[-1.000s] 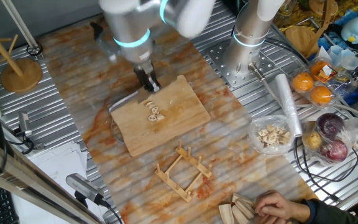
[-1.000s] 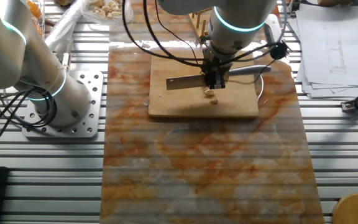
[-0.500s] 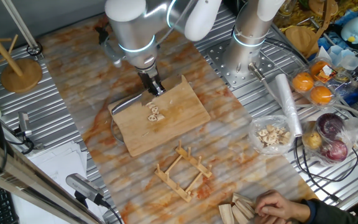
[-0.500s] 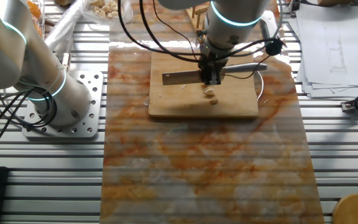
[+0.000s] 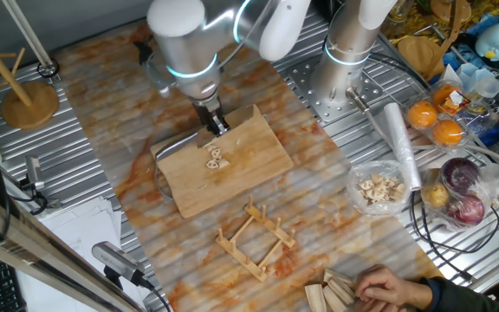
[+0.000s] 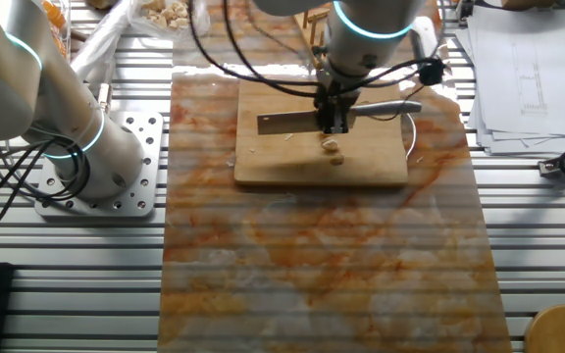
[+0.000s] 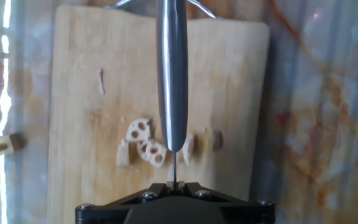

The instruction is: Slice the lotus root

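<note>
The cutting board (image 5: 223, 165) lies on the marbled mat, its near edge cut off in the hand view. The gripper (image 6: 333, 122) stands over the board, clenched on the knife (image 7: 171, 74); the fingertips themselves show at the bottom of the hand view, and the knife's handle is plain to see. No writing can be read anywhere. The lotus root (image 7: 146, 147) lies on the board as thin holed slices left of the blade, with a small chunk just right of it, directly ahead of the jaws.
</note>
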Motion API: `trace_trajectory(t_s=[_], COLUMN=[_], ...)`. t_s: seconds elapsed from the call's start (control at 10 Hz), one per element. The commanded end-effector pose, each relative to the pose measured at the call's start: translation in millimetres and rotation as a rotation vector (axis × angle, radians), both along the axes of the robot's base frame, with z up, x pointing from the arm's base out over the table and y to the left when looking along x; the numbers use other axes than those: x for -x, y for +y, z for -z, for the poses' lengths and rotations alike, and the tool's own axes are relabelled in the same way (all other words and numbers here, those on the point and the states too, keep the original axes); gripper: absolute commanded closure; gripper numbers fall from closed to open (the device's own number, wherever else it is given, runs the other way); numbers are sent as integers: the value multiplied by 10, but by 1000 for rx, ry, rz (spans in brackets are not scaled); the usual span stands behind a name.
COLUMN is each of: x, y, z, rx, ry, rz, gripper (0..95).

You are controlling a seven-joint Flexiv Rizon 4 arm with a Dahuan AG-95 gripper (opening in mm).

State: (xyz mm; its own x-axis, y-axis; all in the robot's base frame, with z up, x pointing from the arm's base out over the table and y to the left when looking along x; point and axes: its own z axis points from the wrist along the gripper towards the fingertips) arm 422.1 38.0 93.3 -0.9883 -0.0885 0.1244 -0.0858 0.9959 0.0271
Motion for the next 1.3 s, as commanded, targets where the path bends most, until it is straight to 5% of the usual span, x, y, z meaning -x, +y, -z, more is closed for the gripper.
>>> trace_trajectory(t_s=[0.1, 0.5, 1.3], x=[-21, 58, 54], y=[36, 286, 292], z=[28, -118, -107], rx=[-32, -76, -46], ry=[-4, -4, -1], rz=[4, 43, 25], gripper=[950, 950, 950])
